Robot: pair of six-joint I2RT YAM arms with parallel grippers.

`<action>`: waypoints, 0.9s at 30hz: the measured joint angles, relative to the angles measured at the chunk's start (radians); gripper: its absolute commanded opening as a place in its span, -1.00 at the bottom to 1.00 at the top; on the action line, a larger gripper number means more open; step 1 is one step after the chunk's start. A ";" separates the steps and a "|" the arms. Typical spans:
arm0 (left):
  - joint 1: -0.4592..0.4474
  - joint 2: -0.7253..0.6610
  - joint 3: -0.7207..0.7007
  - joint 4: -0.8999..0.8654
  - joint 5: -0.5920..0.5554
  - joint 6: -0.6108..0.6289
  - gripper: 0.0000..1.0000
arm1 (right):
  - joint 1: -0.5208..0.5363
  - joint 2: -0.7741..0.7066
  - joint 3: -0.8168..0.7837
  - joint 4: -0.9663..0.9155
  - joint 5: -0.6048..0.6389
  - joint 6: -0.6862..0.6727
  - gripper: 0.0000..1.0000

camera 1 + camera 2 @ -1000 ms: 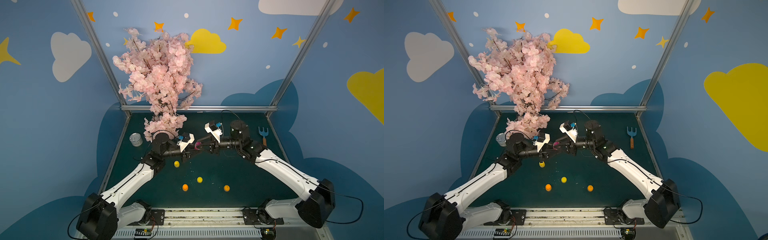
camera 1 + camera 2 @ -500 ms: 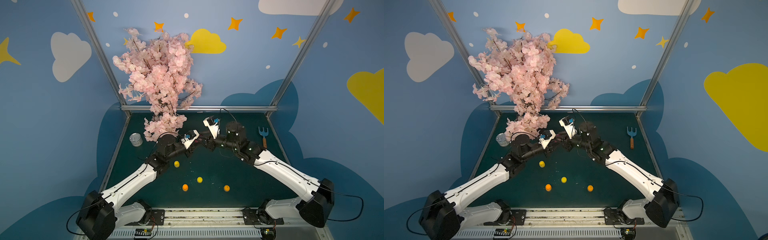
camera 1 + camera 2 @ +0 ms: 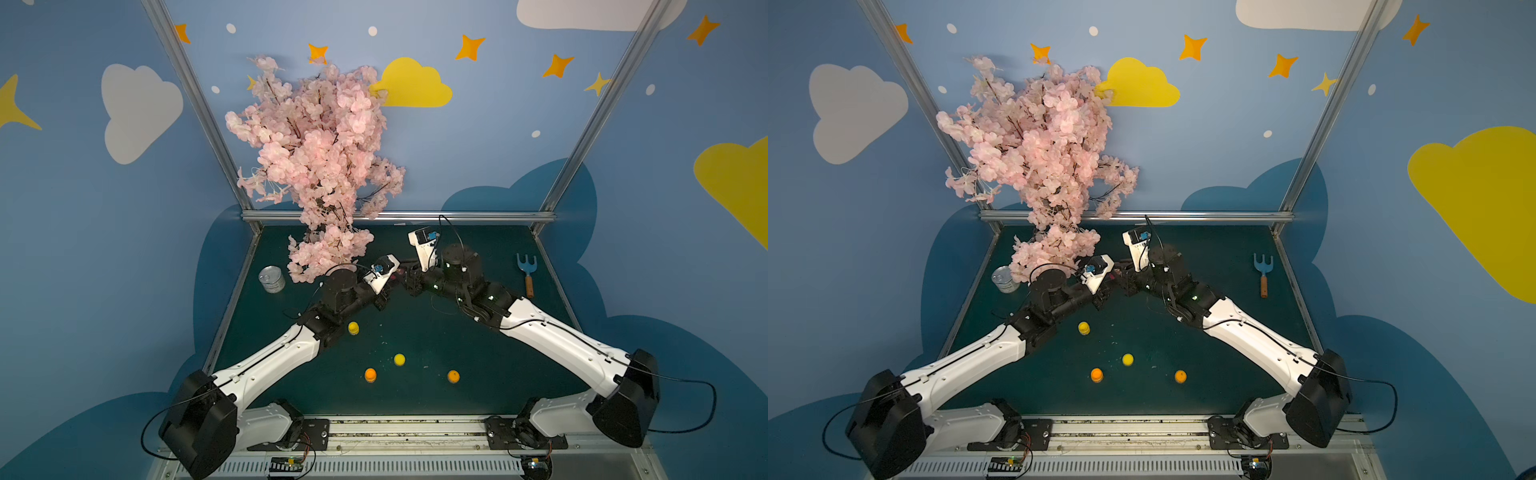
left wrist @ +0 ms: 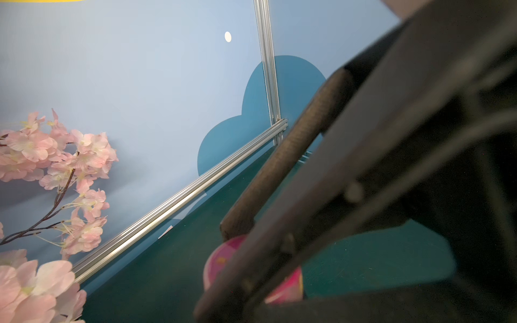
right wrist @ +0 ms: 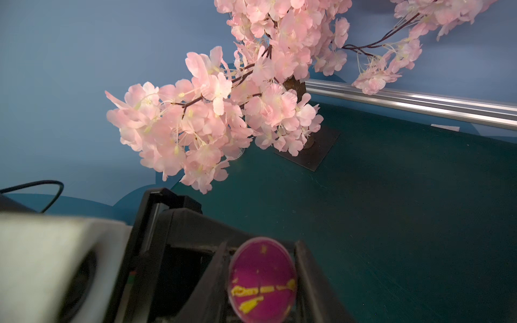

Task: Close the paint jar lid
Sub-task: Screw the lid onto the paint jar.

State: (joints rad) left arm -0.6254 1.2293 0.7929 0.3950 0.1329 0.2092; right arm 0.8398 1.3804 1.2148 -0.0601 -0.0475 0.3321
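Paint jar (image 5: 262, 279) aloft just beside blossom tree (image 3: 320, 166), clamped in left gripper's (image 3: 395, 277) closed fingers for bracing; right gripper (image 3: 409, 280) meeting it head-on, perhaps for the closing twist, finger spread impossible to tell.

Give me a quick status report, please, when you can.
Left hand shut on paint jar. Right hand at jar, grip unclear. Blossom tree close by.

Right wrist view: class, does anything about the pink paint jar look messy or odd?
Yes. The magenta round face of the paint jar, gripped in the left tool, carries yellow smears and flecks. Paint of a different colour on it looks like a spill. Nothing else in this view stands out.
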 measured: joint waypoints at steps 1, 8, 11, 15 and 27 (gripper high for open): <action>-0.001 0.000 0.003 -0.007 0.011 -0.003 -0.84 | -0.001 -0.009 -0.010 -0.003 0.015 -0.003 0.24; 0.003 -0.001 0.011 -0.054 0.146 -0.039 -0.84 | -0.015 -0.114 -0.101 -0.040 0.058 -0.010 0.56; 0.021 -0.013 -0.002 -0.060 0.172 -0.060 -0.83 | -0.031 -0.170 -0.138 -0.061 0.032 -0.015 0.58; 0.090 -0.055 -0.033 -0.055 0.204 -0.087 -0.82 | -0.121 -0.262 -0.214 -0.090 0.008 -0.055 0.58; 0.115 -0.092 -0.036 -0.070 0.689 -0.101 -0.76 | -0.226 -0.313 -0.304 0.064 -0.449 -0.239 0.57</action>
State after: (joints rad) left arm -0.5102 1.1374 0.7570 0.3248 0.8215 0.1078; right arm 0.6140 1.0672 0.9104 0.0040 -0.4969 0.0929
